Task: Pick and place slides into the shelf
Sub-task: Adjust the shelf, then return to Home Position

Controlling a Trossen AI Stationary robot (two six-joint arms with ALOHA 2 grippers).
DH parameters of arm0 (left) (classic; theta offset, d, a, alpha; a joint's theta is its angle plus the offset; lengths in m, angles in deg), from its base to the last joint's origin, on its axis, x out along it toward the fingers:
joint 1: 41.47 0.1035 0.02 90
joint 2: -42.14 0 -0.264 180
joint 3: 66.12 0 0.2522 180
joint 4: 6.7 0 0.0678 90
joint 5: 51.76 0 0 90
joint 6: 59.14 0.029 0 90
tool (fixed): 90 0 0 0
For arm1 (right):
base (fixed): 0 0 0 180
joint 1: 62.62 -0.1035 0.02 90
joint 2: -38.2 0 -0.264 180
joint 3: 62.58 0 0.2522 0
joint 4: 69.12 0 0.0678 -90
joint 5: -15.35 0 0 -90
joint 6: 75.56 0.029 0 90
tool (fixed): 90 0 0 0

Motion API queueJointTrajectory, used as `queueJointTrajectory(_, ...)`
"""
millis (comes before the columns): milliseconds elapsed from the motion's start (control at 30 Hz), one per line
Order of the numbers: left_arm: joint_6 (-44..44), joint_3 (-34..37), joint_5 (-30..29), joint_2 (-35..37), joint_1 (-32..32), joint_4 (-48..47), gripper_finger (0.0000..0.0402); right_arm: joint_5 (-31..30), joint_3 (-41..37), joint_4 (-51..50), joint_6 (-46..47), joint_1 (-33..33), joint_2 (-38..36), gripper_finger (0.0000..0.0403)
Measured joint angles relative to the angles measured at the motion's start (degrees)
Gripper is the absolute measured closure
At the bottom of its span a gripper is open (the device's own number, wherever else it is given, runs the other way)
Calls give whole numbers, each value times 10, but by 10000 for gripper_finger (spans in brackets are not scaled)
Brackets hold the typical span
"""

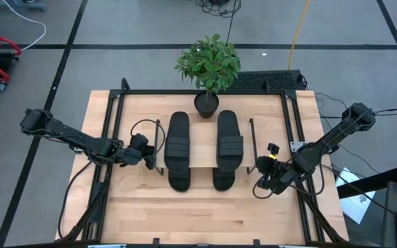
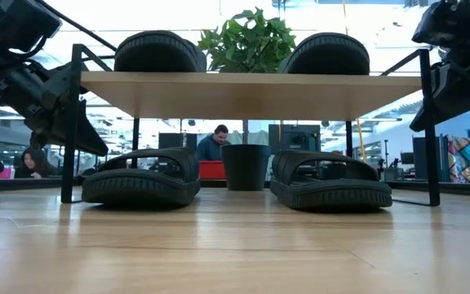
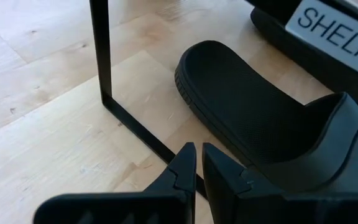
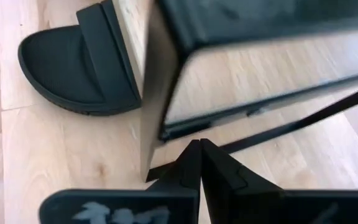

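The shelf (image 1: pixel 202 146), a light wood board on black wire side frames, stands mid-table. Two black slides (image 1: pixel 178 148) (image 1: pixel 227 148) lie side by side on its top board, toes overhanging the near edge. Two more slides (image 2: pixel 141 175) (image 2: pixel 330 180) rest on their soles on the table under the board. My left gripper (image 3: pixel 199 157) is shut, just outside the shelf's left side frame (image 3: pixel 104 62), low by the left lower slide (image 3: pixel 253 118). My right gripper (image 4: pixel 199 149) is shut, outside the right frame, near the top board's corner (image 4: pixel 166 81).
A potted plant (image 1: pixel 209 69) stands right behind the shelf at the far edge; its pot (image 2: pixel 245 167) shows between the lower slides. Bare tabletop (image 1: pixel 205 213) lies in front of the shelf. People sit in the room beyond the table (image 2: pixel 215 143).
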Motion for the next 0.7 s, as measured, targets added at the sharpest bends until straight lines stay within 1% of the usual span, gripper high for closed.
queueJointTrajectory(400,4,-6,0,8,-19,-11,378,21,0,-36,23,0,0,403)
queueJointTrajectory(533,5,-20,-4,18,-25,-46,378,44,0,-39,28,0,0,403)
queueJointTrajectory(700,1,-38,-33,20,-31,-113,378,44,0,-57,41,-4,0,403)
